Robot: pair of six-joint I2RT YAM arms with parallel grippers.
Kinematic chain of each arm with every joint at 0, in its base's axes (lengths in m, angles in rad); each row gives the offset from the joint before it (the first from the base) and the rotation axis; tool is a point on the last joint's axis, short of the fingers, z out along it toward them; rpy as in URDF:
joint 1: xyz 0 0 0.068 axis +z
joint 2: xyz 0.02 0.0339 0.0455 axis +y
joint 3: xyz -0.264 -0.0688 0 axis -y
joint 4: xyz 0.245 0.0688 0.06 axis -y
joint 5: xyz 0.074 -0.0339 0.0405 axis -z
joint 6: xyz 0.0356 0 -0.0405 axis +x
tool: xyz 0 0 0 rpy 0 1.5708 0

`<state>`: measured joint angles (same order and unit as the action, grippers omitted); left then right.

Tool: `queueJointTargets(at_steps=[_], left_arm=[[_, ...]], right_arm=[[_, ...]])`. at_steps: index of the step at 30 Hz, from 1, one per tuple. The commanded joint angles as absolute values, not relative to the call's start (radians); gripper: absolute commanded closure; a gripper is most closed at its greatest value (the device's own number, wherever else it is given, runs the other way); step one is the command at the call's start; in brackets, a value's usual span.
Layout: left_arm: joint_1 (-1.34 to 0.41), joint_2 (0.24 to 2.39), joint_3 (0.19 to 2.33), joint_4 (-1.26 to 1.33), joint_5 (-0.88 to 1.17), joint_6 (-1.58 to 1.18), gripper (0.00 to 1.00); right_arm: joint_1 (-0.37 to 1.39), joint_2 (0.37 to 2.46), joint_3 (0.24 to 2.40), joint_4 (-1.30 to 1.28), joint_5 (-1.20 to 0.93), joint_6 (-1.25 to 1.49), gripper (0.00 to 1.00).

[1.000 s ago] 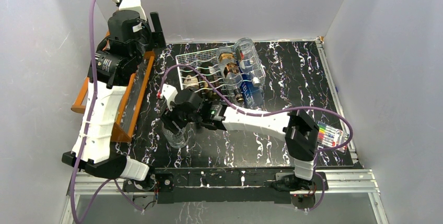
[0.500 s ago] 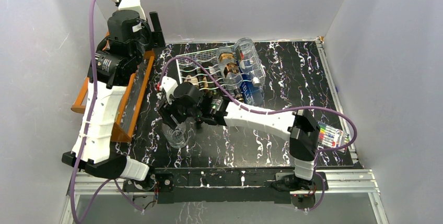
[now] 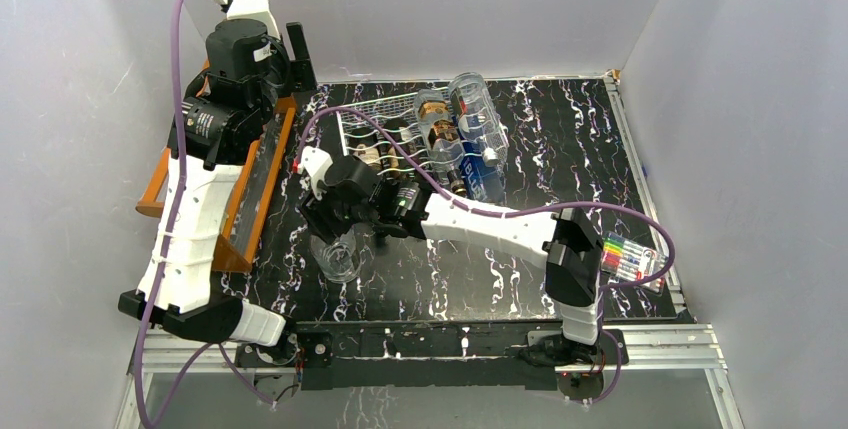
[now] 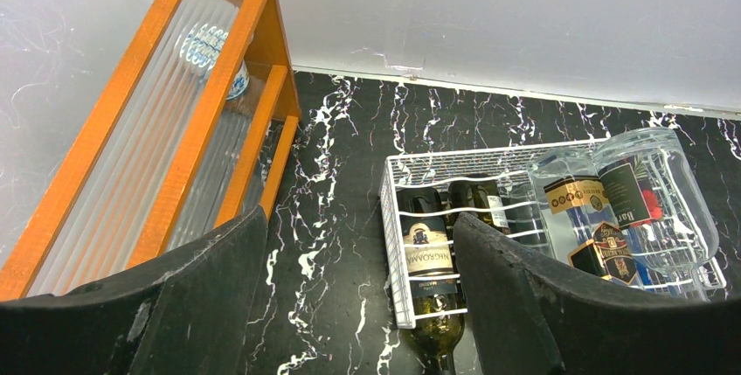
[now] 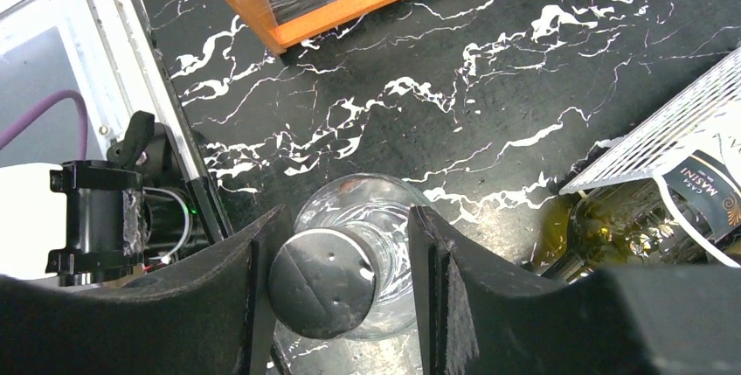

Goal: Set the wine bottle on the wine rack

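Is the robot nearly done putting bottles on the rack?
Partway. Wine bottles already lie in the wine rack. The right gripper straddles a clear, grey-capped bottle standing upright; whether it grips is unclear. Still to do: lift it and lay it on the rack. The left gripper is open.

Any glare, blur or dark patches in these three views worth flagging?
Top external: evenly lit and sharp; the clear containers on the wine rack carry bright highlights. Left wrist: a bottle label reads crisp, while the fingers of the left gripper are dark. Right wrist: the tabletop is sharp; reflections muddle the clear glass.
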<state>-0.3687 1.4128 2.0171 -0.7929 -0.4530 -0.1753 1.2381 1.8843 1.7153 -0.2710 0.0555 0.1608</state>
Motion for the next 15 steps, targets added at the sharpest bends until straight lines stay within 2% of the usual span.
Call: queueJointTargets(at_steps=[1, 7, 9, 15], left_arm=[[-0.371, 1.389, 2.033, -0.778, -0.462, -0.163, 0.23], [-0.371, 1.39, 2.03, -0.778, -0.46, -0.163, 0.23], [-0.372, 1.391, 2.03, -0.778, -0.459, -0.163, 0.23], [-0.371, 1.391, 2.026, -0.778, -0.453, -0.164, 0.23]], right_arm=[[1.236, 1.884, 1.756, -0.273, 0.05, 0.154, 0.39], [1.238, 1.888, 1.758, -0.294, 0.046, 0.146, 0.42], [1.237, 1.887, 1.754, -0.296, 0.046, 0.144, 0.49], [1.238, 1.84, 1.66, -0.206, 0.057, 0.13, 0.84]])
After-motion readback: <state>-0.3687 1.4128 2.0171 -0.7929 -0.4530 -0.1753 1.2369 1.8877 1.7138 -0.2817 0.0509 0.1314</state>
